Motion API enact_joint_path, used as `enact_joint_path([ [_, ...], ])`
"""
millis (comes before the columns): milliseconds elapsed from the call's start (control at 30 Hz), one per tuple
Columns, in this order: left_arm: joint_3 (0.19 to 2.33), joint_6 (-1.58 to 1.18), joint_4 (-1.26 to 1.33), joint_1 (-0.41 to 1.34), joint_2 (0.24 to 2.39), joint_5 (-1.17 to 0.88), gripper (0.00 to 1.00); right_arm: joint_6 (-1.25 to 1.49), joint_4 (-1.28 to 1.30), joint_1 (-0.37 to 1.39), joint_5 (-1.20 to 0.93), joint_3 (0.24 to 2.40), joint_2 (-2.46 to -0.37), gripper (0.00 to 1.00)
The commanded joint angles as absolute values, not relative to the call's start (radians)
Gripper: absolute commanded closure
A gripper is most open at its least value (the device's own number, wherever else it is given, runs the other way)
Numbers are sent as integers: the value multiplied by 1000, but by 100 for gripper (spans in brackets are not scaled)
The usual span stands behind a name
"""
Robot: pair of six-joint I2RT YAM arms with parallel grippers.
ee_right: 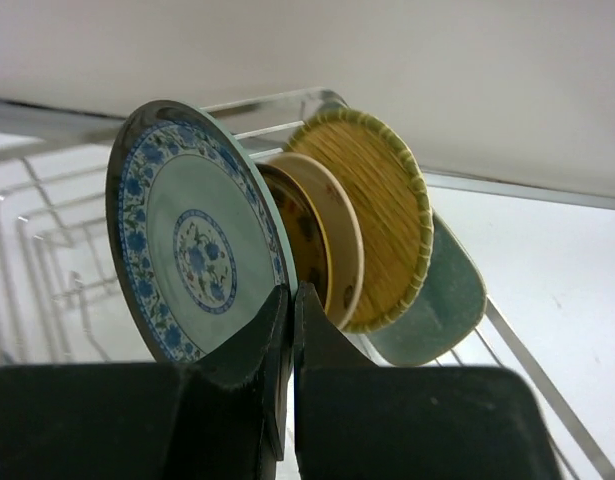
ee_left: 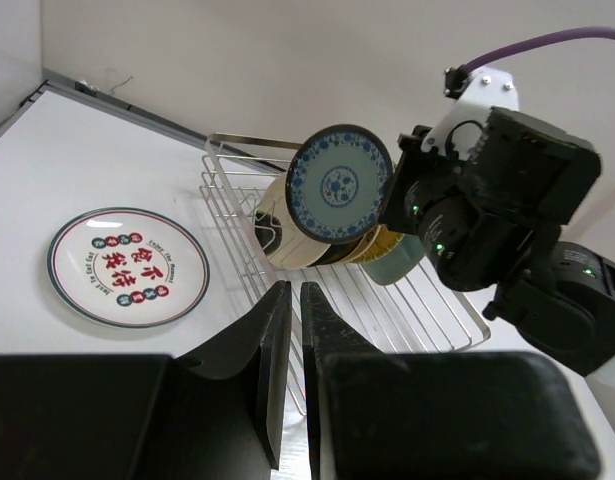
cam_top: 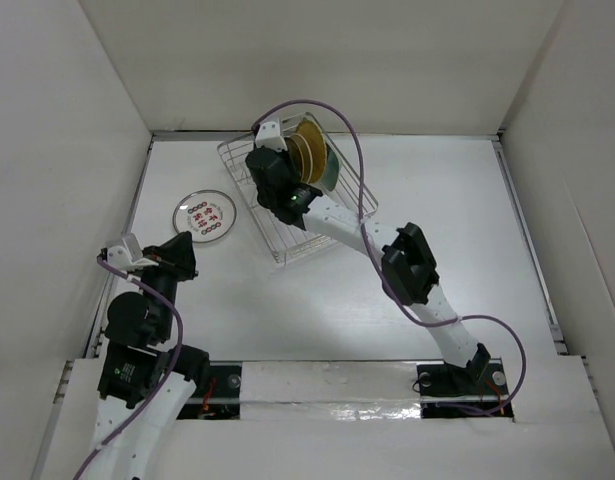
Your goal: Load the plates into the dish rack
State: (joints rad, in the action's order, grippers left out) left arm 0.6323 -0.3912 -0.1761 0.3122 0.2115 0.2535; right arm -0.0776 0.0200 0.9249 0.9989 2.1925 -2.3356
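Pinching one blue-patterned plate by its side rim with the fingers of the right gripper, I am holding it upright over the one dish rack near the surface's far edge. I am counting five plates standing inside: cream with a dark motif, dark-blotched, cream, gold, pale green. One red-marked plate is lying flat toward the left edge. The fingers of the left gripper are hanging nearly together, empty.
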Motion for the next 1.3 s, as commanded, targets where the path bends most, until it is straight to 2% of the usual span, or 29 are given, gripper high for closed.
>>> enact_joint_path([
  [0,630,-397,-137,310,232,248,93,-123,34,919,1049,2286,-2338,100],
  [400,634,-397,-143,310,275,279,92,-94,55,928,991,2296,-2427,100],
  [533,641,-408,-164,310,336,282,89,-97,64,928,966,2351,-2480,100],
  [633,649,-416,-166,310,376,275,82,-113,11,928,971,2320,-2484,100],
  [667,650,-417,-166,310,385,272,80,-114,-24,928,965,2307,-2477,95],
  [700,658,-422,-167,310,400,268,79,-112,-50,928,960,2295,-2462,84],
  [800,682,-436,-176,310,422,276,78,-94,-77,928,911,2252,-2431,69],
  [967,696,-526,-198,310,491,279,77,-61,-129,928,795,2099,-2257,57],
  [1000,692,-550,-195,310,506,269,77,-51,-164,937,758,2001,-2215,55],
  [1100,657,-651,-137,310,572,250,85,-2,-216,937,616,1796,-2042,52],
  [1133,647,-676,-102,310,621,250,100,30,-231,937,582,1743,-1999,52],
  [1167,641,-701,-88,310,646,249,100,46,-248,937,521,1691,-1915,58],
  [1200,626,-718,-72,310,672,245,100,81,-276,937,487,1642,-1875,89],
  [1233,615,-762,-36,310,711,252,100,98,-293,937,459,1552,-1838,100],
  [1267,603,-787,-13,310,725,258,100,124,-311,937,412,1510,-1804,100],
])
